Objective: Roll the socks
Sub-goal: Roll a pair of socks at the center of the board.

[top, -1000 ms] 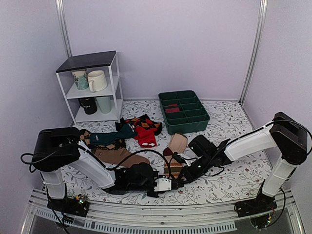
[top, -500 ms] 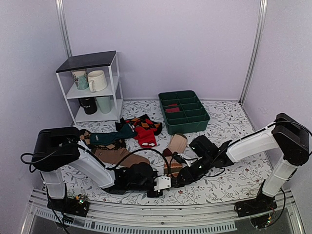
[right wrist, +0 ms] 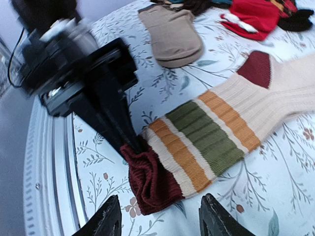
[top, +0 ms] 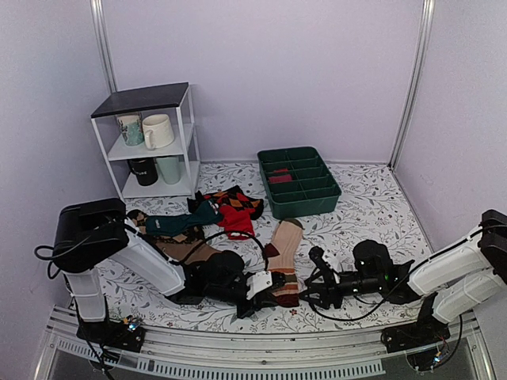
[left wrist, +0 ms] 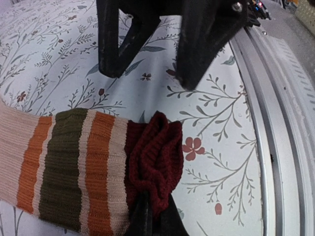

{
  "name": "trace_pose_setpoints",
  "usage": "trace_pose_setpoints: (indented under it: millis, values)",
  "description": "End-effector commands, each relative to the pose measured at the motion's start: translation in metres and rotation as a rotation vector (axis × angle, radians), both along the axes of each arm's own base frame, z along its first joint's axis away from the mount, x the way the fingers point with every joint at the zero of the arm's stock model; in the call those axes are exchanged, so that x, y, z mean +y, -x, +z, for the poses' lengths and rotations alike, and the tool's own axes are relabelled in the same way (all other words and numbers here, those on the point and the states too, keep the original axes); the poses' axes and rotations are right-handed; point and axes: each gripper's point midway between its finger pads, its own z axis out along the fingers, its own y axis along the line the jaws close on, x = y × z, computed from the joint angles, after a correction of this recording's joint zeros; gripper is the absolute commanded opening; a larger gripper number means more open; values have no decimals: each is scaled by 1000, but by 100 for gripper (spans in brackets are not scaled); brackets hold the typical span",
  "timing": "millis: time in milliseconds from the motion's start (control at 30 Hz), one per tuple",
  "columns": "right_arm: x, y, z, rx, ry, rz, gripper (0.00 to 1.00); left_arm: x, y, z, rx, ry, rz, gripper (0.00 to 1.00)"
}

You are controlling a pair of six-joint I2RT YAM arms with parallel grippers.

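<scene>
From above, the socks (top: 287, 241) lie mid-width near the tabletop's (top: 372, 214) front edge. The left tool (top: 272, 288) is clenched on their maroon toe (top: 279, 294). The right tool (top: 314, 279) sits just beside it, released and holding nothing. Behind are a brown sock (top: 190, 250), argyle socks (top: 236, 210), a tray (top: 305, 206) and a shelf (top: 150, 99) of mugs, with any print too small to read.

Left wrist: the toe is bunched, and a rail (left wrist: 280, 147) runs along the edge.

Right wrist: the striped foot lies flat.

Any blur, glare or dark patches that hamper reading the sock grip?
Right wrist view: the left end effector is motion-blurred toward its body, the striped sock sharp. Left wrist view: maroon toe crisp, right end effector only a dark silhouette. Top external view: even light, no glare.
</scene>
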Motion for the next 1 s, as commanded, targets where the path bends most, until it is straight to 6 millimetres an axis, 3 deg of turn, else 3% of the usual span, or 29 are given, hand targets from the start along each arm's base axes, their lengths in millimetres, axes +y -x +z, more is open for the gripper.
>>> trace_pose_setpoints:
  millis: [0,133,200,300,467,600,967]
  values:
    - [15,0,15,-250,-58,36,56,41,20,-54,234,-195,11,0]
    - [13,6,13,-357,-77,71,58,43,20,-54,261,-195,13,0]
    - [14,11,8,-385,-65,116,59,47,22,-66,283,-226,14,0]
    - [15,14,-1,-419,-47,154,60,48,22,-68,291,-227,13,0]
    - [26,28,-2,-423,-90,241,60,47,22,-69,298,-227,16,0]
    - [34,40,-18,-393,-46,287,60,48,23,-70,304,-230,11,0]
    - [31,15,-34,-449,34,173,53,48,23,-72,315,-231,3,0]
